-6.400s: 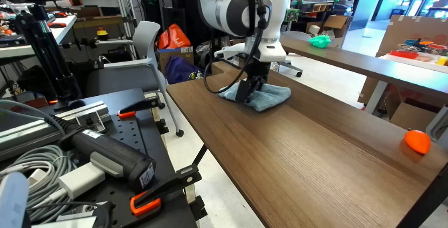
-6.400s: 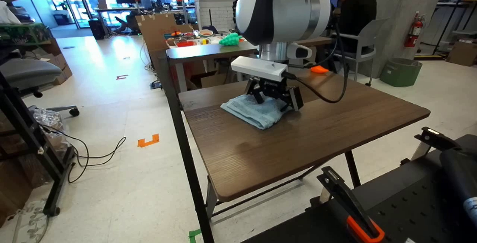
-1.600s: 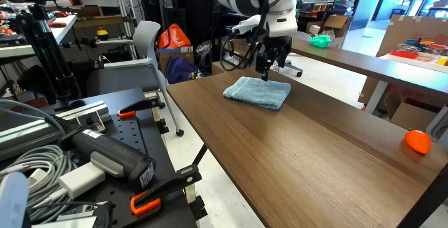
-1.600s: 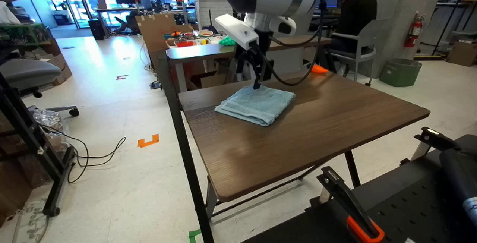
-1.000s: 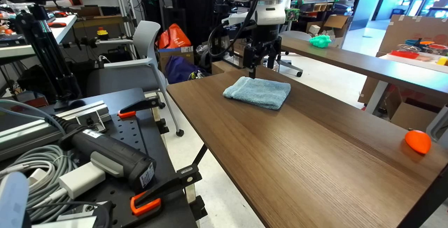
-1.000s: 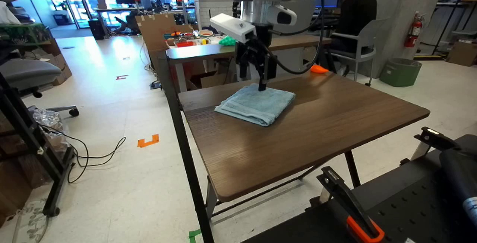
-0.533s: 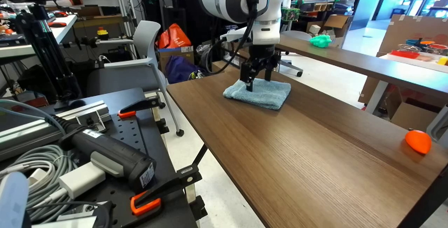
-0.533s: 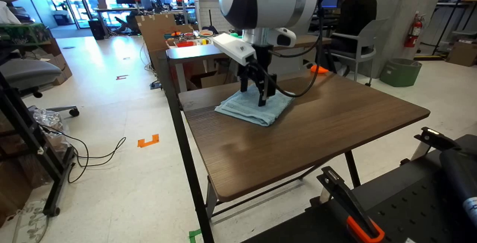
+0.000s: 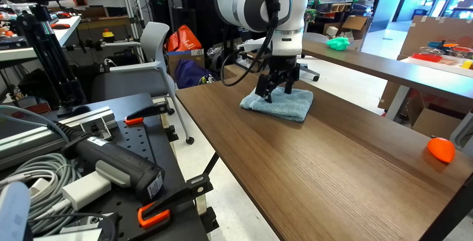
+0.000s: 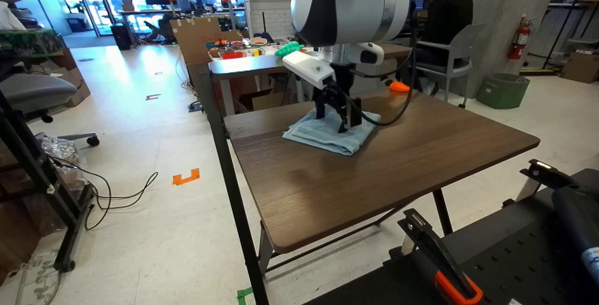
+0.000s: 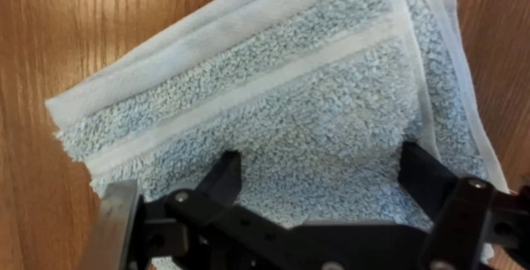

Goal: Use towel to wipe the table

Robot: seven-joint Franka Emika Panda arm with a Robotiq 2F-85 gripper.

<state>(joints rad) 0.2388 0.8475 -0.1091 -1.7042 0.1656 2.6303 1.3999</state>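
A folded light-blue towel (image 9: 295,106) lies on the brown wooden table (image 9: 332,167); it also shows in an exterior view (image 10: 323,139). In the wrist view the towel (image 11: 298,108) fills most of the picture, with a pale stripe and layered hems at its upper edges. My black gripper (image 9: 278,95) points down onto the towel's top, as also seen in an exterior view (image 10: 331,123). In the wrist view the gripper (image 11: 321,150) has its fingers wide apart, tips against the towel's surface with flat towel between them. The towel's lower part is hidden by the gripper.
An orange object (image 9: 441,149) sits near the table's far end. A black cart (image 9: 147,141) with clamps, cables and a black tool stands beside the table. A second table (image 9: 388,69) with a green object (image 9: 337,43) stands across a gap.
The gripper was lower on the bunched towel earlier, then rose above it, turned, and came down on it again. In the last half second the towel has slid slightly rightward with it in both exterior views.
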